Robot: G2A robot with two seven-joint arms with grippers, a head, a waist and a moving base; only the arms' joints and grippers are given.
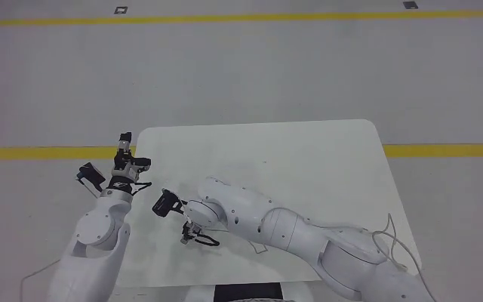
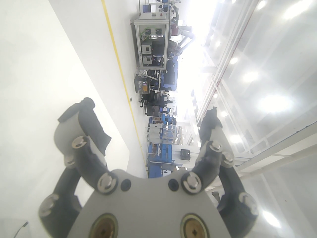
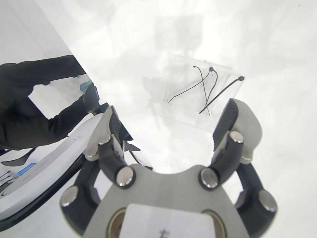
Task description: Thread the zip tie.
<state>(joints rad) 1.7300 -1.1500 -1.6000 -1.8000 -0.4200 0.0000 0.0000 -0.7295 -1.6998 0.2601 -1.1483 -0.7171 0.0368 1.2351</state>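
On the white table (image 1: 317, 158) stands a clear box (image 3: 178, 75). Over the table's near left part hangs the right gripper (image 3: 171, 107), fingers spread with nothing between them. At the table's left edge sits the left gripper (image 2: 148, 107), likewise spread and empty. Four black zip ties (image 3: 204, 85) lie crossed inside the box on the table.

Zip ties (image 3: 204, 83) overlapping in clear box (image 3: 184, 111), count unclear

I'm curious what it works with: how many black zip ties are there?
4, it seems, all inside the clear box: one zip tie reaching a corner, three more crossing beside it. Overlaps may hide another.
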